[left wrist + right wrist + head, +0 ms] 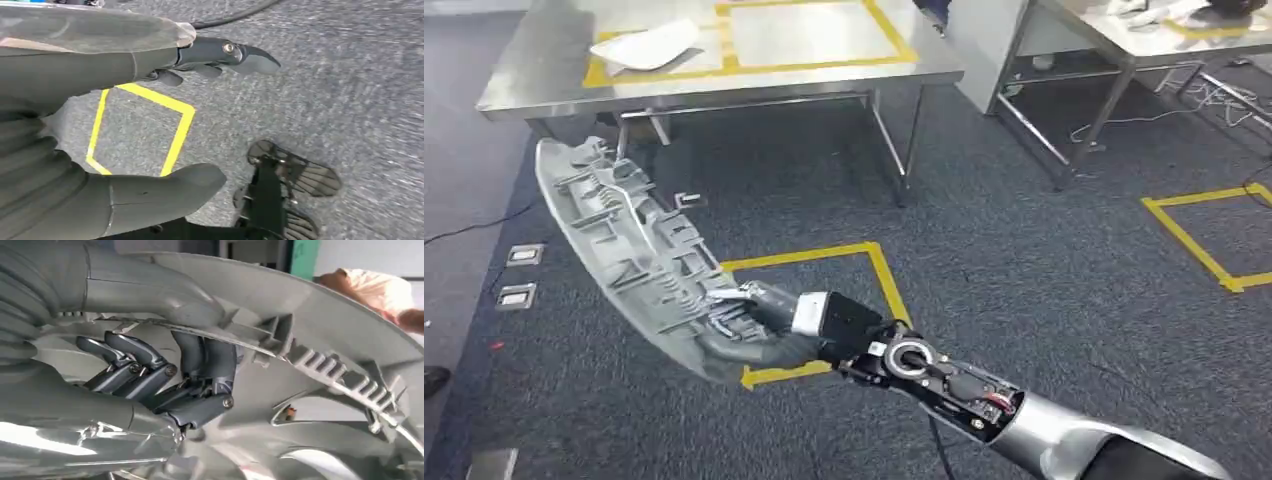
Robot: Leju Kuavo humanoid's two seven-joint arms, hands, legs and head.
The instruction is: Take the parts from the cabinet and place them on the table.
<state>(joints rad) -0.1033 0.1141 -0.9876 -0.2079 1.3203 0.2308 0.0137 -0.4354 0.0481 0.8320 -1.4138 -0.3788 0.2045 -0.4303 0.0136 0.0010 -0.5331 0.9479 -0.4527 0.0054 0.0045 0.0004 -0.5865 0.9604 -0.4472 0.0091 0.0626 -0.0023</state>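
- The right hand gripped one end of the part, a long, curved grey plastic piece with ribs and clips on its inner face; thumb on one side of an edge, fingers curled behind it.
- The part ran away from the hand, up and towards the robot's left, its far tip raised over the carpet and its ribbed face turned upward. Its long axis lay slantwise, roughly pointing at the worktop ahead.
- The left hand hung by the robot's side above the floor, fingers spread apart, holding nothing.
- By my reckoning the part was already out of the cabinet and in mid-carry; setting it down was not yet done.
- Well beyond the part's tip, a pale piece lay on the worktop inside yellow tape, possibly a part delivered already.
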